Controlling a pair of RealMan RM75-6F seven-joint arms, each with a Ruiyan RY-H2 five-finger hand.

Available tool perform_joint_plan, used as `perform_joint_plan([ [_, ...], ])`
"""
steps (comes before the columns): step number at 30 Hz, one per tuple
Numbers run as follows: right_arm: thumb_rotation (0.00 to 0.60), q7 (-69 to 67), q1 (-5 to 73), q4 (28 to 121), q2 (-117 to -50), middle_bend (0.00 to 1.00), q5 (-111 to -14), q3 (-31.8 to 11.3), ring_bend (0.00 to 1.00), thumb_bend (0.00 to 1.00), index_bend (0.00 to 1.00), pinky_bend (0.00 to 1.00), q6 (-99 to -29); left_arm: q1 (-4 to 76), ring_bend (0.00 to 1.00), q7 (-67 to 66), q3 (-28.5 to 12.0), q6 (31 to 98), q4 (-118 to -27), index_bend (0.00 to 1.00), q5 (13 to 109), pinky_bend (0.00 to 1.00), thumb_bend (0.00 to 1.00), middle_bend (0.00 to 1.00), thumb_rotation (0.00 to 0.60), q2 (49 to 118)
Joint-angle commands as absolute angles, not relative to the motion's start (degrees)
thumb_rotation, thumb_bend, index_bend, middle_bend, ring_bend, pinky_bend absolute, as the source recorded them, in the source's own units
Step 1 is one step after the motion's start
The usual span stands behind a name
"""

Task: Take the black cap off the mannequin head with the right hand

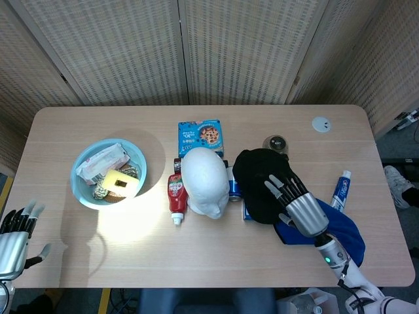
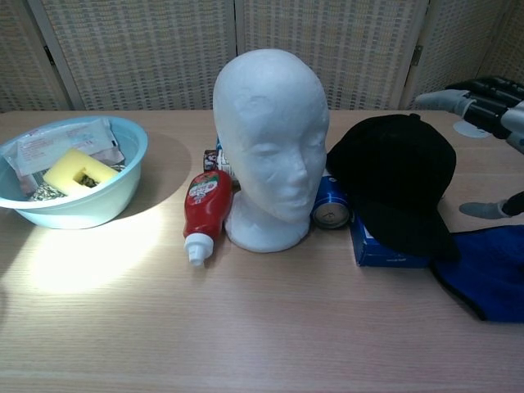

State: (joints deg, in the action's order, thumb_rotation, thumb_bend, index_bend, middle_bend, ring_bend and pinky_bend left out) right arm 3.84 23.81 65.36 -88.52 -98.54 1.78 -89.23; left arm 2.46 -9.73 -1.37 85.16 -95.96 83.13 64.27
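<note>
Black cap (image 2: 401, 176) off the bare white mannequin head (image 2: 271, 143), draped over a blue box (image 2: 385, 250) beside a can (image 2: 331, 209); right hand (image 2: 491, 110) fingers spread above and apart from cap; red bottle (image 2: 205, 209) lying left of head.
</note>
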Motion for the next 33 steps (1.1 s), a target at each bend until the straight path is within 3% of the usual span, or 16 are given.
perform_joint_plan([
  [1, 0.6, 4.2, 22.2, 67.8, -86.5, 0.0, -98.9, 0.6, 0.0, 0.0, 0.0, 0.0, -92.1, 2.6, 0.08, -9.8, -1.4, 85.1, -96.1, 0.04, 83.1, 0.03, 0.25, 0.01, 0.6, 64.2],
  [4, 0.6, 5.4, 20.9, 71.4, -83.6, 0.01, -98.5, -0.1, 0.0, 0.0, 0.0, 0.0, -93.8, 2.8, 0.08, -9.9, -1.7, 85.2, -96.2, 0.04, 83.4, 0.03, 0.25, 0.01, 0.6, 64.0],
  [7, 0.6, 6.5, 19.6, 74.6, -80.7, 0.1, -98.0, -0.3, 0.02, 0.0, 0.04, 0.01, -94.7, 2.9, 0.08, -10.0, -1.9, 85.4, -96.4, 0.04, 83.5, 0.03, 0.25, 0.01, 0.6, 63.8],
  [13, 0.6, 8.3, 16.3, 82.3, -73.7, 0.26, -95.2, 0.2, 0.18, 0.0, 0.21, 0.17, -94.1, 3.3, 0.08, -10.1, -2.1, 85.4, -96.7, 0.04, 83.9, 0.03, 0.25, 0.01, 0.6, 63.7],
  [20, 0.6, 9.1, 12.5, 90.8, -65.9, 0.26, -92.5, 2.1, 0.18, 0.0, 0.22, 0.19, -92.4, 3.7, 0.08, -10.5, -2.2, 85.3, -96.9, 0.04, 84.3, 0.03, 0.25, 0.01, 0.6, 64.0],
  [33, 0.6, 5.0, 8.1, 90.7, -62.6, 0.26, -90.5, 2.5, 0.17, 0.0, 0.22, 0.19, -91.6, 4.1, 0.08, -10.8, -2.2, 85.3, -96.9, 0.04, 85.0, 0.03, 0.25, 0.01, 0.6, 64.5],
])
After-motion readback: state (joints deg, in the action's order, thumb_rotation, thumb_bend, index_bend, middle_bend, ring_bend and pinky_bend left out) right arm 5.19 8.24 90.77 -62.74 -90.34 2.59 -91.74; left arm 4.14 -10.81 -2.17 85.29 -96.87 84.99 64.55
